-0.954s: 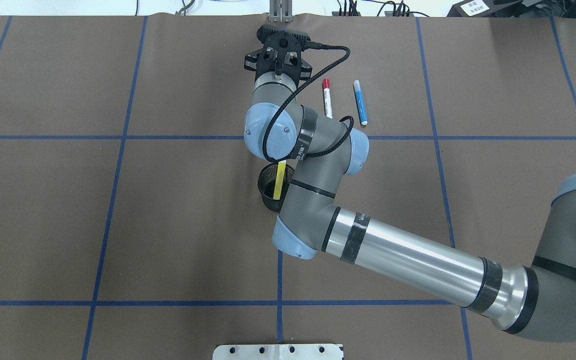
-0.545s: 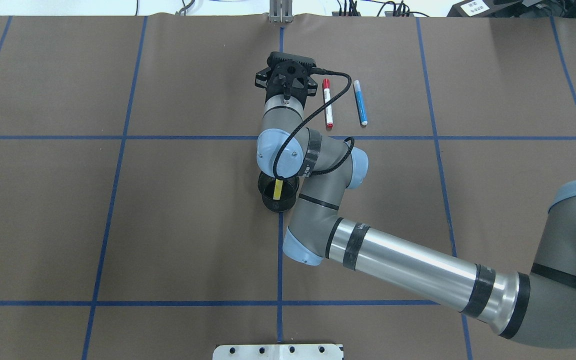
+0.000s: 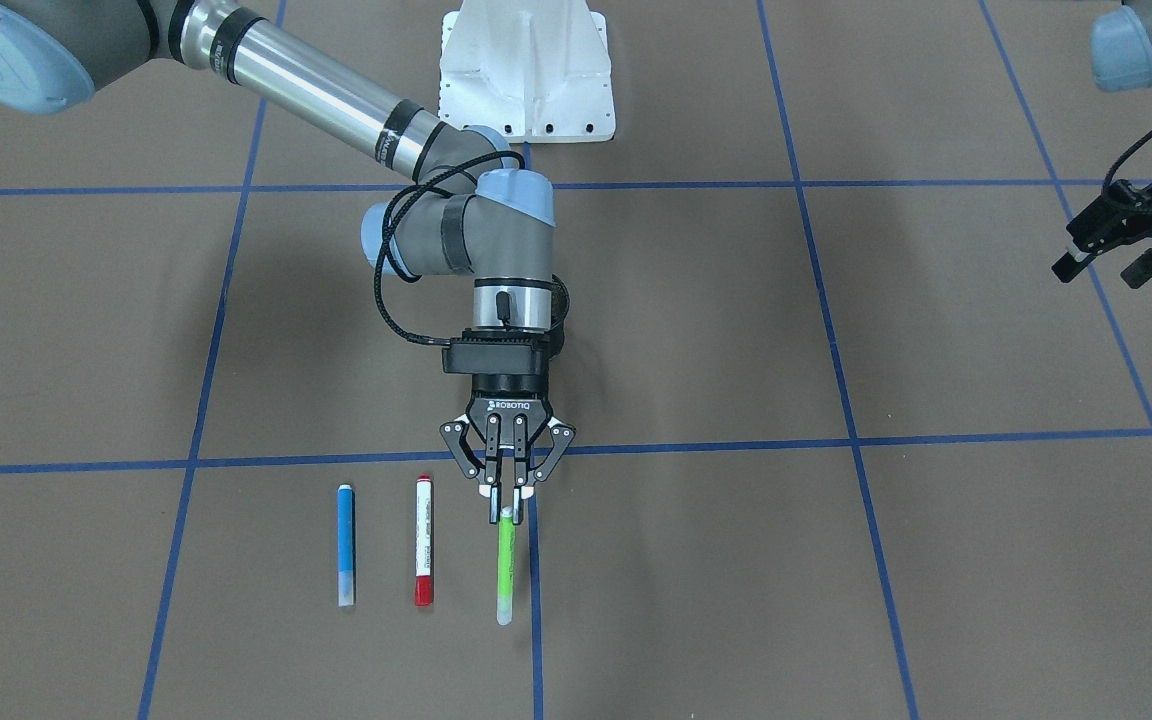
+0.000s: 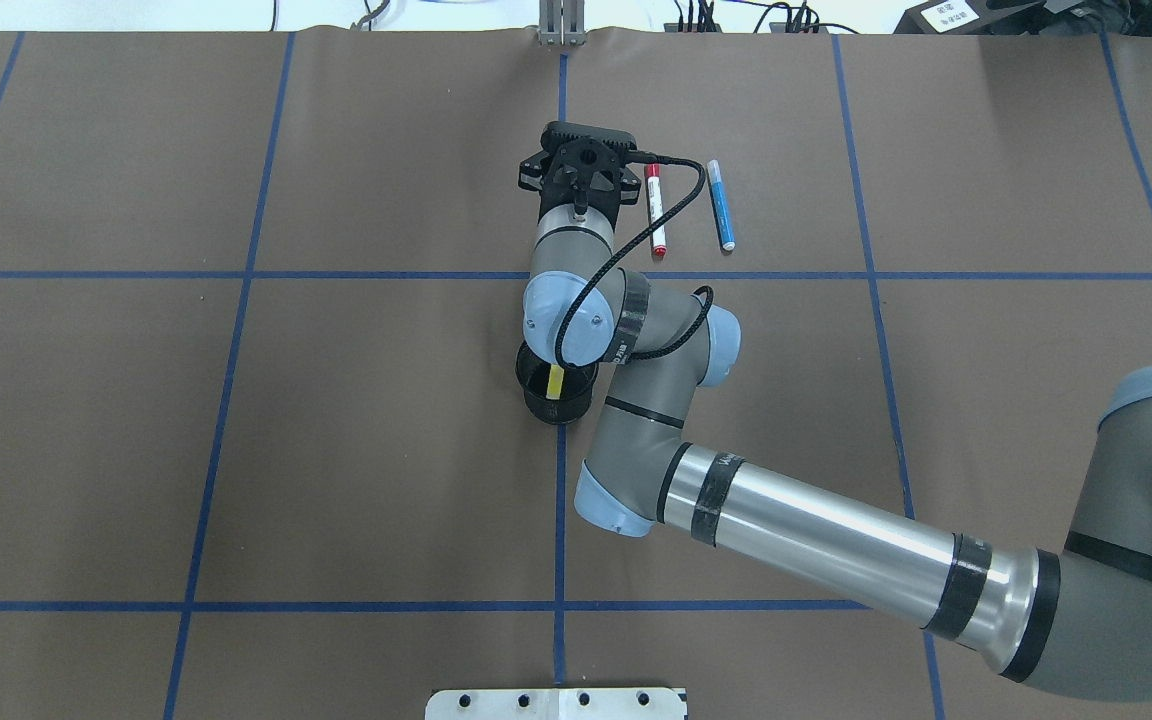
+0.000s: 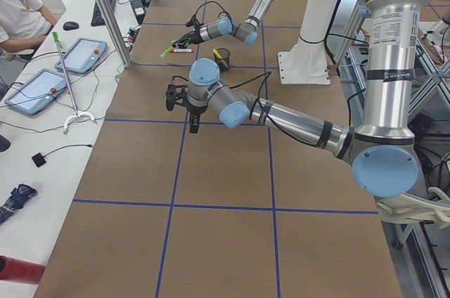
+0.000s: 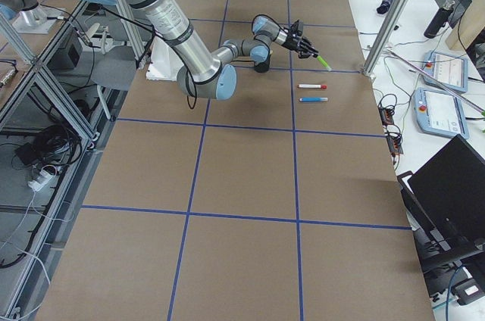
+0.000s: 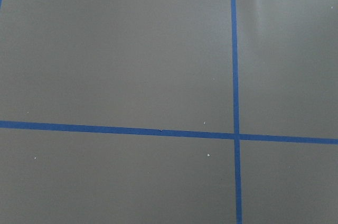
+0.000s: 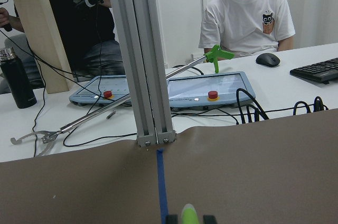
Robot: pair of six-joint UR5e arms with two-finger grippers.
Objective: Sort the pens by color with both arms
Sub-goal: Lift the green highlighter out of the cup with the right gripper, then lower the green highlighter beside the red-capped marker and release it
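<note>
My right gripper (image 3: 507, 514) is shut on the near end of the light green pen (image 3: 505, 565), which points away from me just right of the blue centre line. In the right wrist view only the pen's tip (image 8: 190, 214) shows. In the overhead view the gripper body hides this pen. The red-ended white pen (image 4: 655, 210) and the blue pen (image 4: 721, 205) lie side by side on the mat next to it. The yellow pen (image 4: 556, 380) stands in the black mesh cup (image 4: 536, 400). My left gripper (image 3: 1098, 272) hovers open and empty, far off to the side.
The white pedestal base (image 3: 526, 80) stands at my edge of the table. An aluminium post (image 8: 145, 55) rises at the far edge on the centre line. Beyond it is the operators' desk with control tablets (image 8: 211, 89) and a seated person (image 8: 245, 12).
My right gripper has drawn back from the far edge toward me and slightly right, stopping just left of the red pen. The left arm has not moved.
</note>
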